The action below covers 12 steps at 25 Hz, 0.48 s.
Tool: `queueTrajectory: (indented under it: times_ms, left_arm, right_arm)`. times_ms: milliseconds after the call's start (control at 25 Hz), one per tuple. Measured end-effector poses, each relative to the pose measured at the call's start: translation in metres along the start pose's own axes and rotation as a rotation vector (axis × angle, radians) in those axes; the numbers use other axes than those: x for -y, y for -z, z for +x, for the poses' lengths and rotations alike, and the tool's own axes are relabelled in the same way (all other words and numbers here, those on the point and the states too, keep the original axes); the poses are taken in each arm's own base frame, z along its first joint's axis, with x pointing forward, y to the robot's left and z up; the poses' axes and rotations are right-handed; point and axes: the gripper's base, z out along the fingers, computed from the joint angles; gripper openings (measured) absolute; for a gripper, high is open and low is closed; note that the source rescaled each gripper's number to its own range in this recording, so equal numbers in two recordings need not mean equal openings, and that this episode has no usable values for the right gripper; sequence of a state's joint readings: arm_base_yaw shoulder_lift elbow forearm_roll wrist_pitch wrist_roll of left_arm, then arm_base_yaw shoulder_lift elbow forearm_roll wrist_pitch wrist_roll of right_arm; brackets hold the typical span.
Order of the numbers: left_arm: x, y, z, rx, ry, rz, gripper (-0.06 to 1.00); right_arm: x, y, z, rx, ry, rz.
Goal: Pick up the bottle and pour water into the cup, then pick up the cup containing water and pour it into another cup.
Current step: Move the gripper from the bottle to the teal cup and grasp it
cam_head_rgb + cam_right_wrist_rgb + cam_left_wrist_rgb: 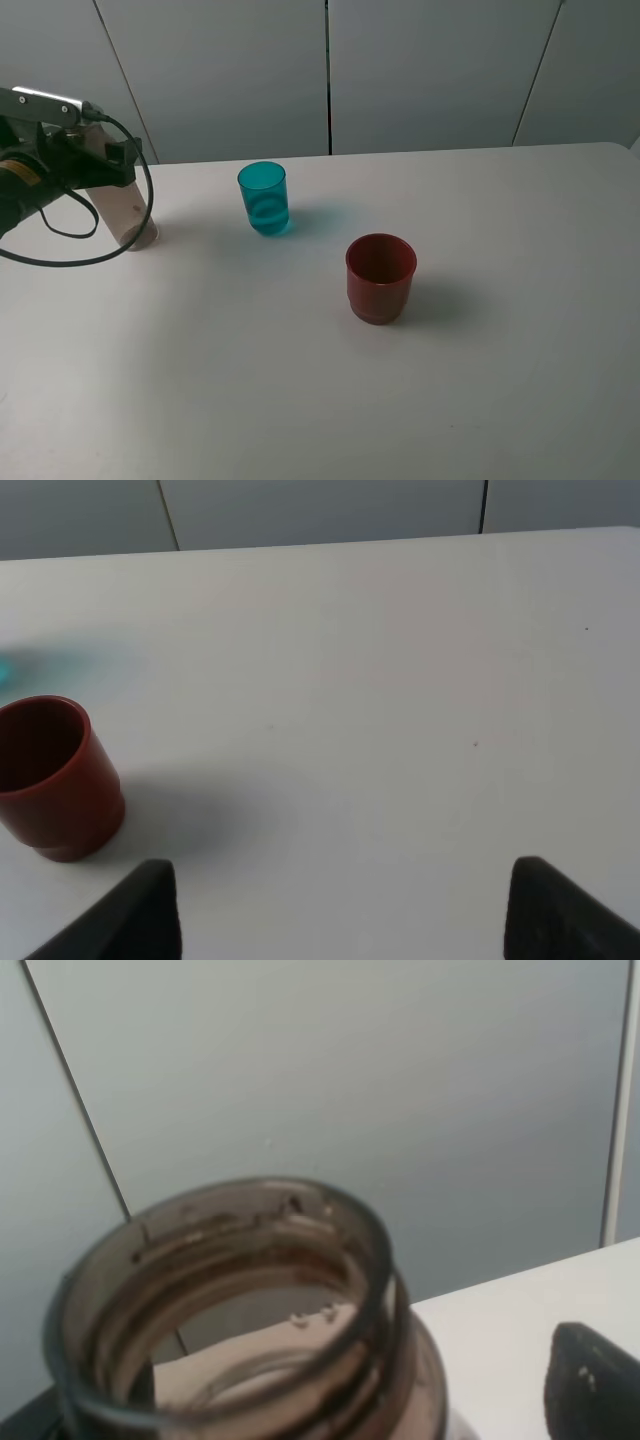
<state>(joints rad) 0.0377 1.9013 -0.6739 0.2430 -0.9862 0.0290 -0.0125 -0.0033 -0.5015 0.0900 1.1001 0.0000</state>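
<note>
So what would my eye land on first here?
Two bright cups on the white table: a see-through teal cup toward the back and a dark red cup near the middle. At the left edge, a black arm's end effector sits around a tall smoky bottle, whose open neck fills the left wrist view.

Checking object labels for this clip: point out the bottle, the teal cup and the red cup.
bottle point(128, 214), exterior high view, lower body wall below the gripper.
teal cup point(264, 205), exterior high view, outer side wall.
red cup point(380, 290), exterior high view, outer side wall.
</note>
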Motion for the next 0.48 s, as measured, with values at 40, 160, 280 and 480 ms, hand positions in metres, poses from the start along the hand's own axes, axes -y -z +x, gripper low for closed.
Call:
queueTrajectory:
  times_ms: [40,160,280,480]
  left_arm:
    - [0.000,0.001,-0.002,-0.001,-0.002,-0.001,0.99]
    - [-0.002,0.003,-0.010,0.005,-0.007,-0.007,0.99]
    - [-0.003,0.007,-0.019,0.008,-0.013,-0.014,0.99]
    - [-0.005,0.014,-0.035,0.009,-0.033,-0.024,0.99]
  right_arm:
    - [0.000,0.000,0.000,0.000,0.000,0.000]
    - [0.000,0.000,0.000,0.000,0.000,0.000]
    - [0.000,0.000,0.000,0.000,0.000,0.000]
    - [0.000,0.000,0.000,0.000,0.000,0.000]
